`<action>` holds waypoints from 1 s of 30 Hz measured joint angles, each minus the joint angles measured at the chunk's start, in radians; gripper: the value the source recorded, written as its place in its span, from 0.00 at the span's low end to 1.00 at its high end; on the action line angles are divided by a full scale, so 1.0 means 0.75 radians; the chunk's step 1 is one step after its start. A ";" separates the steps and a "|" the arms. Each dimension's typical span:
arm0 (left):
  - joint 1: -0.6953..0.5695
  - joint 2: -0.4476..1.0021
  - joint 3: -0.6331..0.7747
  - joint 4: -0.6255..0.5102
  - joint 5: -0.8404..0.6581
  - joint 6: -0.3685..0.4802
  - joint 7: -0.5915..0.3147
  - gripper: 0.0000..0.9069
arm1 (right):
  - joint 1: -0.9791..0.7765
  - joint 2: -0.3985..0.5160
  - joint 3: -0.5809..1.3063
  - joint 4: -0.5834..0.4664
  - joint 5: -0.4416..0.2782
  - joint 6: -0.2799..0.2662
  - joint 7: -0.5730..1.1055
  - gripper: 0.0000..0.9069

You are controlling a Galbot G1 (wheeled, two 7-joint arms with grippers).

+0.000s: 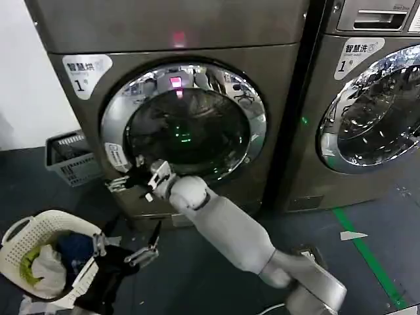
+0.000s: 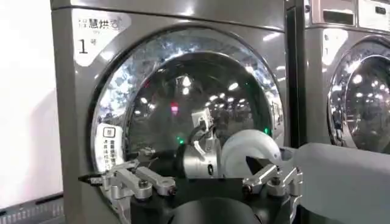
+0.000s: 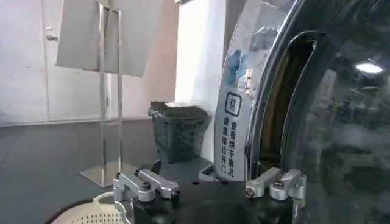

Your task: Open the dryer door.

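— Two grippers are in sight; which one is at the door?

— The right gripper point(image 1: 141, 177), a dark two-fingered claw on a white arm point(image 1: 223, 226). It sits at the lower left rim of the dryer door point(image 1: 187, 121), that big round porthole with a wide mirror-chrome ring around dark domed glass.

— Clenched or released?

— Released. In the right wrist view its metal fingers point(image 3: 146, 185) stand spread wide, and the chrome ring's edge rises between them. I cannot tell whether either finger touches the ring.

— And the small white sticker point(image 1: 117, 156)?

— On the ring's lower left, just above that gripper. Up close it shows dark printed characters point(image 3: 230, 137).

— Is the door shut?

— From the head view it lies flat against the brown-grey metal front of the dryer point(image 1: 275, 85). A red light point(image 1: 177, 39) glows on the panel above the door.

— Where is the other arm?

— The left gripper point(image 1: 125, 251) hangs below and left of the door, well apart from it, fingers also spread and holding nothing. Its wrist camera faces the door straight on, with the right gripper point(image 2: 201, 152) in front of the glass.

— Anything else around?

— A white perforated plastic laundry basket point(image 1: 20, 230) with clothes lies lower left of the door, beside the left gripper. A grey slatted crate point(image 1: 69, 157) stands left of the door by the wall. To the door's right is a second brown-grey machine point(image 1: 367, 118) with its own chrome-ringed porthole, and a green floor stripe point(image 1: 367, 256) runs below that.
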State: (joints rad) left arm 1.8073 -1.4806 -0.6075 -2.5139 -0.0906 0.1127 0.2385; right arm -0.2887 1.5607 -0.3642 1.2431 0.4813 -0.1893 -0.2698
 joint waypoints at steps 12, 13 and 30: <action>0.003 -0.004 0.002 -0.007 -0.001 0.002 0.000 1.00 | -0.005 -0.009 0.005 0.033 0.042 -0.018 -0.059 1.00; 0.003 -0.004 0.002 -0.007 -0.001 0.002 -0.001 1.00 | -0.005 -0.015 0.007 0.037 0.051 -0.021 -0.074 1.00; -0.015 0.027 -0.137 -0.021 -0.012 0.073 0.027 1.00 | -0.045 -0.111 0.053 0.109 0.117 0.003 -0.396 1.00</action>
State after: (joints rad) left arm 1.7960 -1.4603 -0.7099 -2.5299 -0.0999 0.1674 0.2587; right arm -0.3223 1.4775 -0.3244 1.3250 0.5691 -0.1871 -0.5669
